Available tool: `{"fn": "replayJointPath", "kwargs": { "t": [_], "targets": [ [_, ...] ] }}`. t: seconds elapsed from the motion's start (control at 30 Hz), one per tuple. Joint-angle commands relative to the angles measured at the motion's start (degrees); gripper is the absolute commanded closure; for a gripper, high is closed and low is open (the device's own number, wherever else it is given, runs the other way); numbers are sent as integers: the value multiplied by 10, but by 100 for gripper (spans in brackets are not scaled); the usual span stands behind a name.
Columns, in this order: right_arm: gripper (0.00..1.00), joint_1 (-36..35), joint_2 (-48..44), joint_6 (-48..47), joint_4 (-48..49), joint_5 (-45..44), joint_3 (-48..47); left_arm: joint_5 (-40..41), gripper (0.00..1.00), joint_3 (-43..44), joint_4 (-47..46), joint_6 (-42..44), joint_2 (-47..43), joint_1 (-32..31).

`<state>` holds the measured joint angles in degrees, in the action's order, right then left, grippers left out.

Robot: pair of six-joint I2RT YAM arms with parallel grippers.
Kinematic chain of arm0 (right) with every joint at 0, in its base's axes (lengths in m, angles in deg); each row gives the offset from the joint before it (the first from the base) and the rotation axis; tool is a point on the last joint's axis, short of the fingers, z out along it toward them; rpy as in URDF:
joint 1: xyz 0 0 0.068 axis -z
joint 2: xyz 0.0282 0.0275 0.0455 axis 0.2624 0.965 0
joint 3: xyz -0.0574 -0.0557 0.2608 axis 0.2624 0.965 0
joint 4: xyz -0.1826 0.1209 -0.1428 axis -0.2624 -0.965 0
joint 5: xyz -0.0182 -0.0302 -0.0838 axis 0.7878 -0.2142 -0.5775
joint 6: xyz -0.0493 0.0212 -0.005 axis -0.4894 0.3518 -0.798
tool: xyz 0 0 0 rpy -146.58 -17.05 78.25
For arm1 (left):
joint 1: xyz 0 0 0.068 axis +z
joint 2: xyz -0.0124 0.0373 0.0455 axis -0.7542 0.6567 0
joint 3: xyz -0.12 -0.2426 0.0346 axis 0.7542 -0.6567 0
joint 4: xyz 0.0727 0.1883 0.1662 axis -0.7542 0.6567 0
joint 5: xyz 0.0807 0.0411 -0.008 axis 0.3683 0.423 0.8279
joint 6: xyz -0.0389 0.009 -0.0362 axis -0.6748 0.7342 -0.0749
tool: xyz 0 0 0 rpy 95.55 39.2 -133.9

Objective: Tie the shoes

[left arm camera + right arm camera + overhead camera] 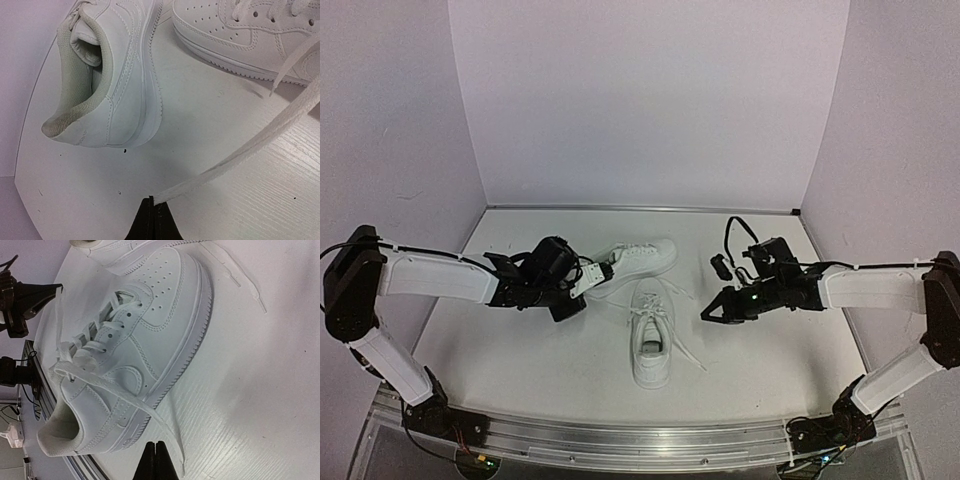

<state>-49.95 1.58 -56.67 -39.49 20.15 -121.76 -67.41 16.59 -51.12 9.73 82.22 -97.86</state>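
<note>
White table (520, 350), two white shoes (651, 345), one lace (250, 145) pinched in left hand (153, 212), right hand (156, 456) pressed together.

On the table (520, 350), the near shoe (651, 345) sits at centre, toe toward 12 o'clock. The far shoe (638, 260) lies crosswise just beyond that toe. The left gripper (592, 280) is at the near shoe's 10 o'clock, with a lace (240, 150) reaching it. The right gripper (706, 313) is at 2 o'clock.
</note>
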Motion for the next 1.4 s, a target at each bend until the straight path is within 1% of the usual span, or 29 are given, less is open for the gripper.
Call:
{"fn": "replayJointPath", "kwargs": {
  "t": [0.0, 0.07, 0.1, 0.13, 0.23, 0.3, 0.5, 0.57, 0.67, 0.83, 0.9, 0.93, 1.03, 1.07, 1.1, 1.2, 1.23, 1.3, 1.37],
  "targets": [
    [86, 1, 0, 4, 38, 46, -18, -40, 100, 8, -15, 3, 1, 1],
    [68, 1, 6, 9, 44, 49, -42, -50, 100, 9, -24, 9, 5, -7],
    [62, 1, 13, 10, 45, 51, -53, -54, 100, 9, -29, 12, 7, -12],
    [58, 1, 23, 10, 46, 55, -66, -56, 100, 10, -34, 14, 11, -16],
    [54, 1, 64, 13, 49, 78, -98, -57, 100, 17, -36, 18, 22, -25],
    [51, 0, 87, 18, 72, 100, -109, -57, 100, 21, -35, 19, 30, -29],
    [44, 1, 122, 32, 100, 138, -102, -61, 100, 27, -41, 20, 39, -32],
    [44, -1, 126, 40, 116, 164, -93, -63, 100, 28, -43, 21, 43, -32],
    [49, -7, 130, 45, 134, 197, -81, -64, 100, 31, -42, 22, 48, -33],
    [60, -19, 113, 39, 137, 263, -65, -64, 100, 31, -42, 22, 51, -32],
    [62, -19, 98, 40, 135, 267, -58, -65, 100, 32, -42, 22, 51, -32],
    [61, -19, 88, 41, 134, 257, -56, -64, 100, 31, -43, 22, 51, -32],
    [51, -19, 85, 35, 124, 201, -63, -65, 100, 32, -43, 22, 54, -32],
    [51, -18, 91, 33, 124, 181, -69, -66, 100, 33, -43, 22, 55, -33],
    [52, -17, 97, 33, 124, 165, -75, -68, 100, 33, -43, 22, 55, -33],
    [61, -13, 109, 40, 126, 115, -98, -69, 100, 37, -40, 23, 57, -34],
    [62, -12, 111, 44, 126, 97, -104, -68, 100, 37, -40, 23, 56, -35],
    [62, -10, 119, 46, 124, 82, -119, -68, 100, 37, -41, 24, 56, -35],
    [60, -11, 135, 44, 123, 102, -133, -69, 100, 38, -41, 25, 57, -35]
  ]
}}
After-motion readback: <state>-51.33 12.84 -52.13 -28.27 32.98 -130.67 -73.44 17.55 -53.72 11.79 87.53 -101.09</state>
